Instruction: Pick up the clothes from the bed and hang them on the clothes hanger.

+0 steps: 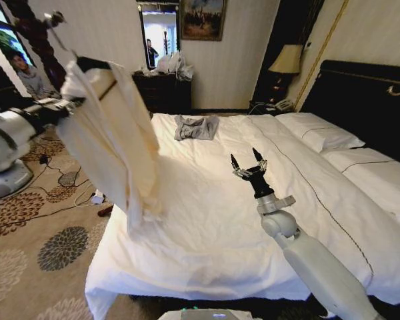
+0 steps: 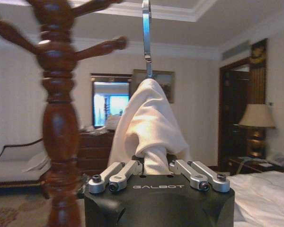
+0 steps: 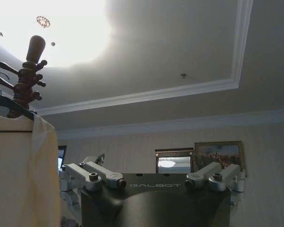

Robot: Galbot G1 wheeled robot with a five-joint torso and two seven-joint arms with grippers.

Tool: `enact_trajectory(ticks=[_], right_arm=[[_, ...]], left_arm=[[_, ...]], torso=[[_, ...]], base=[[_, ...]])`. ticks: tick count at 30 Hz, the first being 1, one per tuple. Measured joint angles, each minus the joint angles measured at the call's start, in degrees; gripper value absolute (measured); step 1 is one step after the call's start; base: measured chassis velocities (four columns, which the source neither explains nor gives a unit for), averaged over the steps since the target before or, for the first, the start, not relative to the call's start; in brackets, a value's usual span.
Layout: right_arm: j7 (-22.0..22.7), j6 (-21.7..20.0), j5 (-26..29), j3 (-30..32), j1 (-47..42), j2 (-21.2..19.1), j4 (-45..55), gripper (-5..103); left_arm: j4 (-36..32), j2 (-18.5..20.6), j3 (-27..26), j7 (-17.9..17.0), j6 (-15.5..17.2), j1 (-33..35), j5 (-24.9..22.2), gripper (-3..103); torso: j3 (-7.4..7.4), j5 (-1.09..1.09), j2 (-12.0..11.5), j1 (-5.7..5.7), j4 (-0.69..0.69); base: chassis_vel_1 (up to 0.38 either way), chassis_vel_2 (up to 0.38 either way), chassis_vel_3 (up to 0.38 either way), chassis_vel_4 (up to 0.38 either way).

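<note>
The clothes [image 1: 113, 133], a large cream long-sleeved garment of thin soft fabric, hang off the floor at the left side of the wide white-sheeted bed [image 1: 207, 220], draped over the clothes hanger [image 1: 93, 65], a thin black triangular frame whose metal hook [image 2: 146, 33] rises above the cloth. The left gripper [image 2: 156, 171] pinches a gathered fold of the cream fabric between its pressed-in fingers, just beside the tall reddish-brown turned wooden coat stand [image 2: 59, 118]. In the left wrist view the hook looks free of the stand's pegs.

White lettering reading "GALBOT" sits on the black body of each gripper, under the fingers, in both wrist views.

The right gripper [image 1: 248, 162] points forward and somewhat upward above the middle of the bed, its fingers spread and holding nothing, well apart from the hanging garment. A small crumpled grey garment [image 1: 196, 127] lies near the far edge of the mattress, clear of both arms.

The bed's left edge runs beside the hanging cloth, whose lower hem overlaps the mattress border in the head view. Beyond that edge lies patterned floral carpet [image 1: 33, 227] with cables across it, open room under the left arm. White pillows [image 1: 320, 133] rest against the dark gold-trimmed headboard [image 1: 367, 100] at the right.
</note>
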Motion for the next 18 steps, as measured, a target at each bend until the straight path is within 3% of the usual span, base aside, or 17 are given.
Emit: enact_trajectory(ticks=[5,8,14,18], right_arm=[[-0.08,0.04,-0.88,0.04,-0.35,0.26,0.04,100],[-0.23,0.1,-1.76,0.01,-0.83,0.43,0.18,100],[-0.61,0.47,-2.21,0.65,-1.75,0.21,0.55,100],[-0.92,1.0,-2.24,1.68,-2.78,-0.31,0.8,100]], left_arm=[[5.17,-1.19,4.74,1.06,-0.14,-7.51,0.33,18],[9.77,-3.59,10.78,2.01,-0.32,-15.31,1.36,18],[13.41,-6.01,15.8,2.37,-0.24,-20.97,2.06,18],[19.49,-9.05,20.39,2.75,-0.03,-27.09,3.31,18]], torso=[[0.0,0.04,0.0,0.0,-0.01],[0.0,0.04,0.0,0.0,-0.02],[0.0,0.05,0.0,0.01,-0.04],[0.0,0.03,0.0,-0.01,-0.01]], base=[[0.0,0.0,0.0,0.0],[0.0,0.0,0.0,0.0],[0.0,0.0,0.0,0.0],[0.0,0.0,0.0,0.0]])
